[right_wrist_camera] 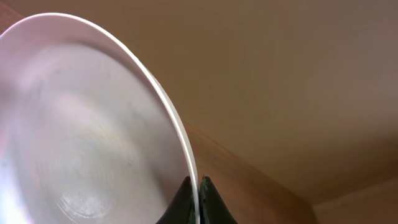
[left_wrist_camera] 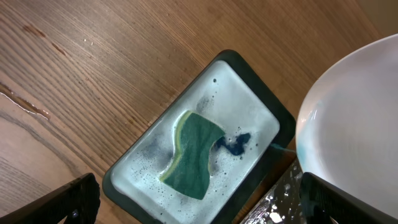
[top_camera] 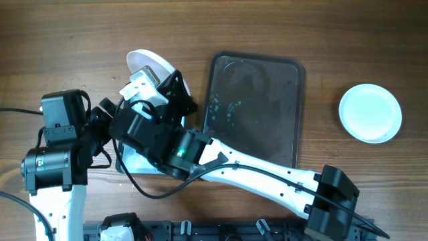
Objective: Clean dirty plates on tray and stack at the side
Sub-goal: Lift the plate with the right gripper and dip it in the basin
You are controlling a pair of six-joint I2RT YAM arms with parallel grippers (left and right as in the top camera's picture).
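My right gripper (right_wrist_camera: 196,200) is shut on the rim of a white plate (right_wrist_camera: 87,130) and holds it tilted on edge above the table, left of the tray. The plate's face looks wet, with no clear blue smear. It also shows in the overhead view (top_camera: 148,65) and at the right of the left wrist view (left_wrist_camera: 357,118). The dark tray (top_camera: 267,144) holds no plates, only wet specks. Another white plate (top_camera: 370,112) lies on the table right of the tray; I cannot tell whether more lie under it. My left gripper (left_wrist_camera: 199,208) is open and empty, above a green sponge (left_wrist_camera: 194,152).
The sponge lies in a small black-rimmed tray (left_wrist_camera: 249,102) of soapy water with a blue blot, partly hidden under my arms in the overhead view (top_camera: 132,165). My right arm (top_camera: 267,175) crosses the table's front from right to left. My left arm (top_camera: 57,144) stands at the far left.
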